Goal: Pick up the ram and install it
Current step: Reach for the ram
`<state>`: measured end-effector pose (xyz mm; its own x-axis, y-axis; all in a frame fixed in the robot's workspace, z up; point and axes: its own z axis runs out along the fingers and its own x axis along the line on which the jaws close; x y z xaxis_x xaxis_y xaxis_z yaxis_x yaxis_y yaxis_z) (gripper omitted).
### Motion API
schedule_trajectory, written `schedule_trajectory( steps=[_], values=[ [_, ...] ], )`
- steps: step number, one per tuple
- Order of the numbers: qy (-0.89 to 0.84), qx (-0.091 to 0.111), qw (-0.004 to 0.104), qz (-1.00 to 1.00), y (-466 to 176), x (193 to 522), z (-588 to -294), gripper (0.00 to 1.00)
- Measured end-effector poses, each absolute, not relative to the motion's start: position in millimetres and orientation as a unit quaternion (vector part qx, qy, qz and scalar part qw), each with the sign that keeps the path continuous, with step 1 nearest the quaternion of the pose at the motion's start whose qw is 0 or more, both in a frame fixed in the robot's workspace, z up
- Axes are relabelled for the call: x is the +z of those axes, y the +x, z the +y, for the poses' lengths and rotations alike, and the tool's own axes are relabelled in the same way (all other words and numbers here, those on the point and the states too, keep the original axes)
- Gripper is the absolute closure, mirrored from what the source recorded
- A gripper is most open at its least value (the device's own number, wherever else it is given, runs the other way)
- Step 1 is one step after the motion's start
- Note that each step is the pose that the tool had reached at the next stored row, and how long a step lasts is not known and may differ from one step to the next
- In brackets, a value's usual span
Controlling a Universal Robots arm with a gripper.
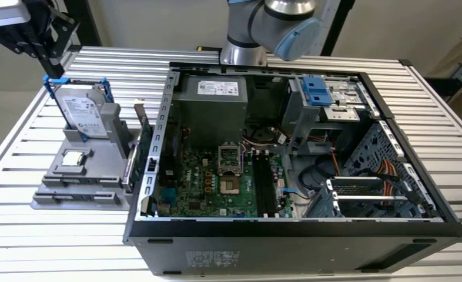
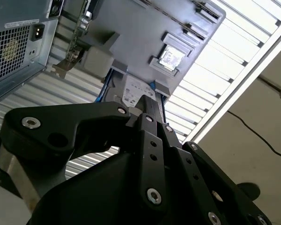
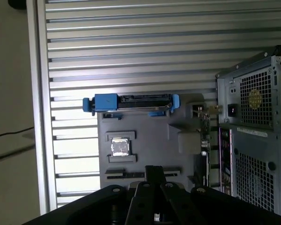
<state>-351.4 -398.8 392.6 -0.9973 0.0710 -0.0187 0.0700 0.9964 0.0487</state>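
Observation:
My gripper [image 1: 54, 69] hangs high over the far left corner of the table, above the grey parts fixture [image 1: 54, 182]. In both wrist views its black fingers [image 2: 149, 123] [image 3: 153, 174] lie pressed together, shut, and nothing shows between them. A thin dark strip [image 3: 126, 175] sits in the fixture's long slot just past the fingertips. I cannot tell whether that strip is the ram. The open computer case [image 1: 294, 226] lies on the exterior view's right. The motherboard's long black slots [image 1: 264, 182] sit in its middle.
On the fixture stand a hard drive in a blue frame [image 1: 86, 111], a small silver CPU chip [image 1: 74, 157] and a green card with a metal bracket [image 1: 142, 147] beside the case wall. The arm's base [image 1: 251, 35] rises behind the case. The table [image 1: 74, 247] is ribbed metal.

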Motion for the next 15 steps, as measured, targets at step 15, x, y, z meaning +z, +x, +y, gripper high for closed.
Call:
schedule_trajectory(
  steps=[15],
  values=[
    [0.034,0.024,0.010,0.999,-351.9,392.1,-404.8,1.00]
  ],
)
